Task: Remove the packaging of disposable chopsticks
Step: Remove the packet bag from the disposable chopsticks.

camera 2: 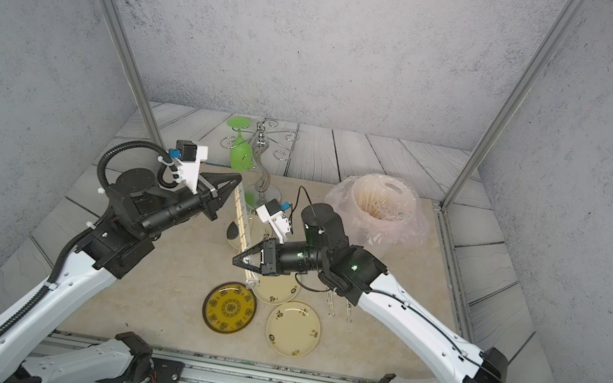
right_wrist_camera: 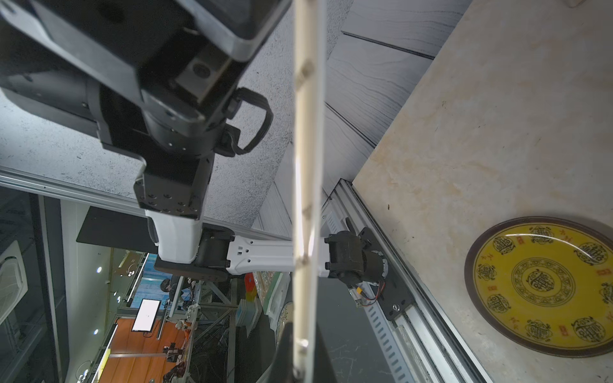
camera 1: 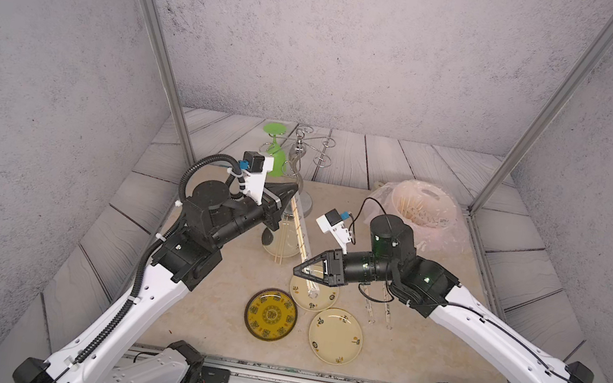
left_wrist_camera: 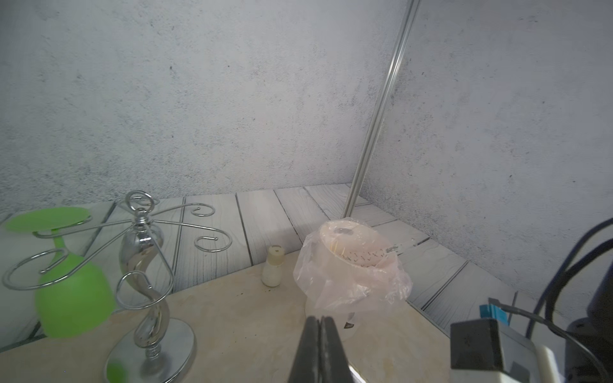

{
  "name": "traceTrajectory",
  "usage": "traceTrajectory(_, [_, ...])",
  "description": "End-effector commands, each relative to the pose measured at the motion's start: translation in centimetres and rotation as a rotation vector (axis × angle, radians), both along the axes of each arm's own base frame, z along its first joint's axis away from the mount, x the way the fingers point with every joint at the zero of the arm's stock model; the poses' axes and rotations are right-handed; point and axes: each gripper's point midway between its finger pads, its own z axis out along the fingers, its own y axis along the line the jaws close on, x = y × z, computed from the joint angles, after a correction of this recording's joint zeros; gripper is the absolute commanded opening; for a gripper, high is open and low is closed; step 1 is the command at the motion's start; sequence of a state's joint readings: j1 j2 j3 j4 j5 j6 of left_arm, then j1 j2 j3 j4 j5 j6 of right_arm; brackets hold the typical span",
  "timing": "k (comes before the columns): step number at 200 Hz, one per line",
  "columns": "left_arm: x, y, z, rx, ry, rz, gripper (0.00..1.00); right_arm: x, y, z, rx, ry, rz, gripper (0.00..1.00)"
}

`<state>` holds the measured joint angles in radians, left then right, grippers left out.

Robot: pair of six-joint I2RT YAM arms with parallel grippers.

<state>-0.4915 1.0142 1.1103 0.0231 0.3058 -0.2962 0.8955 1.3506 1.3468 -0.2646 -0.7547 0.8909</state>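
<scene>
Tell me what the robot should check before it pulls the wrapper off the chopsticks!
1. Left gripper shut on the far end of the packaging: ok.
2. Right gripper shut on its near part: ok.
3. Chopsticks held up in the air: ok.
4. Left gripper pinching packaging only, not sticks: cannot tell.
5. Packaging already off: not ok.
6. Bin open for the packaging: ok.

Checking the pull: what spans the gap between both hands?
The sleeved chopsticks, running from left hand to right hand; both top views show it.
</scene>
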Motion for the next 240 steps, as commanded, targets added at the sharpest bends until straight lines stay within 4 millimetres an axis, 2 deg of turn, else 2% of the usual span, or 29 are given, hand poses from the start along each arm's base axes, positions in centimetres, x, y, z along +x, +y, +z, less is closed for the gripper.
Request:
traceTrajectory(1, [-4.5, -4.0, -5.4, 0.081, 0.174, -0.256, 0.0, 6.2, 0.4, 10.5, 0.283, -0.279, -0.223, 0.0])
traceTrajectory(19, [-4.5, -4.2, -5.6, 0.083, 0.181, -0.268, 0.0, 6.6, 0.3, 12.4, 0.309, -0.321, -0.242, 0.0])
traceTrajectory(29, [-4.7, -4.2, -5.5, 0.077, 0.178, -0.277, 0.0, 7.1, 0.3, 12.8, 0.306, -0.342, -0.264, 0.0])
traceTrajectory(60, [-4.8, -4.6, -5.8, 0.063, 0.191, -0.284, 0.0, 9.7, -0.1, 11.7, 0.284, -0.329, -0.323, 0.0])
traceTrajectory(109, [-5.4, -5.4, -5.9, 0.047, 0.21, -0.315, 0.0, 11.6, 0.2, 10.6, 0.256, -0.355, -0.362, 0.0])
traceTrajectory(136, [-5.9, -5.9, -5.9, 0.035, 0.214, -0.334, 0.0, 13.5, -0.2, 10.0, 0.252, -0.359, -0.416, 0.0])
traceTrajectory(149, [-5.9, -6.1, -6.5, 0.053, 0.229, -0.329, 0.0, 14.2, -0.8, 10.4, 0.27, -0.362, -0.436, 0.0])
traceTrajectory(183, [-6.3, -7.2, -7.4, 0.071, 0.244, -0.35, 0.0, 14.8, -0.7, 11.6, 0.29, -0.386, -0.442, 0.0])
traceTrajectory(201, [-6.0, -7.2, -8.0, 0.086, 0.26, -0.331, 0.0, 15.3, -0.6, 11.9, 0.303, -0.391, -0.44, 0.0])
traceTrajectory(215, [-6.0, -7.0, -7.7, 0.077, 0.236, -0.325, 0.0, 15.3, -0.6, 12.0, 0.311, -0.383, -0.425, 0.0])
traceTrajectory(240, [-5.9, -6.4, -7.6, 0.095, 0.209, -0.301, 0.0, 15.1, -1.2, 10.4, 0.274, -0.372, -0.431, 0.0])
